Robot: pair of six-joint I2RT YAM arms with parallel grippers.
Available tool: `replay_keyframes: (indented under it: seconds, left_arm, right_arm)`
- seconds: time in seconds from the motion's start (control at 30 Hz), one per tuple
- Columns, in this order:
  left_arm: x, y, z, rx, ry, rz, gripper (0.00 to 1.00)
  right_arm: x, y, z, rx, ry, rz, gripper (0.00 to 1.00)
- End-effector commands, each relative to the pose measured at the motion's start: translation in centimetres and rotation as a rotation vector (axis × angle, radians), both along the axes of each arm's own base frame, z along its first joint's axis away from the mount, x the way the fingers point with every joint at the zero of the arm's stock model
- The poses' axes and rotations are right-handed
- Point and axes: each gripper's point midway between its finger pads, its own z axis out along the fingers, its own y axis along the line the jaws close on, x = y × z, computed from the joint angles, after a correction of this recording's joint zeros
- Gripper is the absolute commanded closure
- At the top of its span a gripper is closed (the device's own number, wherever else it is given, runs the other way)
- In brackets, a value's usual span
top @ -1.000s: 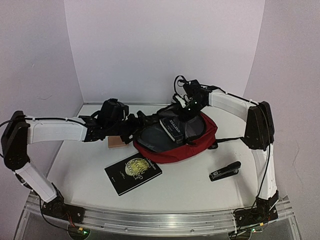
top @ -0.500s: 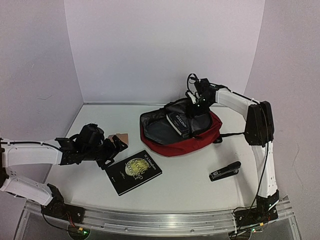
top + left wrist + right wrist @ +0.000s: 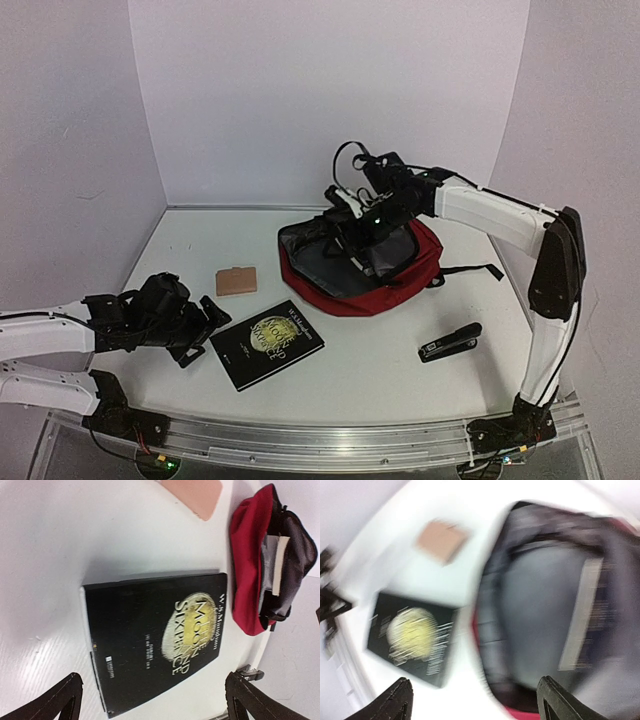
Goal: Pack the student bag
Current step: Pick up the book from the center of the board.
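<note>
**Book next, bag mouth waiting**

White tabletop (image 3: 380, 385) and pale lilac walls frame the scene, and the student bag (image 3: 330, 296) lies open toward the back of the table, right of centre, with its grey lining showing.

Far left of the bag, the left gripper (image 3: 154, 677) sits low by the near end of a black paperback (image 3: 267, 343). Its jaws are open, though narrower than the cover, and hold nothing. A small tan card case (image 3: 236, 281) lies just left of the bag, beyond the book. The right gripper (image 3: 473, 679) hangs over the bag's mouth, fingers wide apart and empty. A black stapler (image 3: 450, 342) rests in front of the bag, to its right.

The step in hand looks like collecting the book. A flat cover gives the fingers little to bite on, so it would be wise to close on the spine edge or tip one side up first. The bag's rim needs to be kept raised so that the book slides in without snagging the zipper.

The left wrist view alone shows how the jaws line up with the book. Both wrist views show a pale strip inside the bag, and what it is cannot be told. The right wrist picture is badly blurred. The overhead and left wrist views show the stapler.
</note>
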Motion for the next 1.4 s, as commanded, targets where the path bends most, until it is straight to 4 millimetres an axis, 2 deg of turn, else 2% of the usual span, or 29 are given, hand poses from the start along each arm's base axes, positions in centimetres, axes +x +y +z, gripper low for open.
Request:
replay_keyframes:
  seconds: [0.0, 0.13, 0.3, 0.43, 0.67, 0.83, 1.0, 1.07, 1.17, 1.27, 1.37]
  left_arm:
    - [-1.2, 1.3, -2.4, 0.034, 0.081, 0.068, 0.0]
    - [-1.3, 1.3, -3.4, 0.026, 0.095, 0.085, 0.0]
    - [-1.1, 1.4, -3.8, 0.022, 0.086, 0.096, 0.0]
    - [-1.1, 1.1, -4.4, 0.009, 0.077, 0.089, 0.0]
    - [-0.4, -0.1, -5.2, 0.009, 0.061, 0.05, 0.02]
    - [0.0, -1.2, -6.2, -0.004, 0.068, 0.032, 0.03]
    - [0.4, -2.3, -7.0, -0.018, 0.073, 0.017, 0.04]
    - [0.6, -2.7, -7.3, -0.025, 0.075, 0.011, 0.05]
    - [0.7, -3.1, -7.7, -0.031, 0.074, 0.0, 0.1]
    - [1.0, -3.5, -7.8, -0.034, 0.07, -0.01, 0.16]
    - [0.9, -3.7, -8.1, -0.037, 0.074, -0.016, 0.22]
  right_arm:
    - [-5.7, 3.2, -1.4, 0.069, 0.155, 0.127, 0.15]
    - [-9.6, 5.3, -4.5, 0.052, 0.258, 0.188, 0.17]
    - [-12.0, 6.1, -9.2, -0.006, 0.357, 0.216, 0.2]
    - [-12.5, 6.6, -11.7, -0.027, 0.388, 0.22, 0.23]
    - [-11.9, 7.2, -15.5, -0.071, 0.429, 0.202, 0.28]
    - [-11.7, 7.5, -17.1, -0.088, 0.454, 0.189, 0.33]
    - [-11.4, 7.7, -17.2, -0.089, 0.455, 0.18, 0.37]
    - [-11.4, 7.7, -17.1, -0.086, 0.452, 0.182, 0.44]
    - [-11.5, 7.9, -16.2, -0.065, 0.452, 0.193, 0.62]
    - [-11.9, 8.4, -14.0, -0.016, 0.449, 0.223, 0.77]
    - [-12.1, 9.0, -11.2, 0.037, 0.427, 0.248, 0.86]
